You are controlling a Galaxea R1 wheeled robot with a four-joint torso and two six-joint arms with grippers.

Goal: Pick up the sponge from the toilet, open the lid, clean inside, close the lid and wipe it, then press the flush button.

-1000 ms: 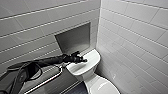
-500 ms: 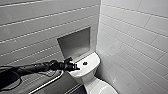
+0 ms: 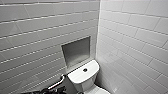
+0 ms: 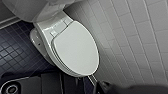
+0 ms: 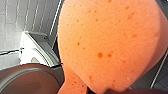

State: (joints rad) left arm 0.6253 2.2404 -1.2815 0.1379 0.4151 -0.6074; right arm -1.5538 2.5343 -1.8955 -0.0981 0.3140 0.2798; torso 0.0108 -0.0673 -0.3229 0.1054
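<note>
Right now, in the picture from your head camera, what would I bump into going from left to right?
Tiled back wall → white bar → toilet tank with the dark flush button on top → tiled side wall.

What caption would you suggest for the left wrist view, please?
White toilet, lid closed, beside a white tiled wall.

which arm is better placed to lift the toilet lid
Left, probably. Its wrist view looks over the closed lid of the toilet, nearby, while the right seems to be carrying the sponge, pressed close to its camera.
</note>
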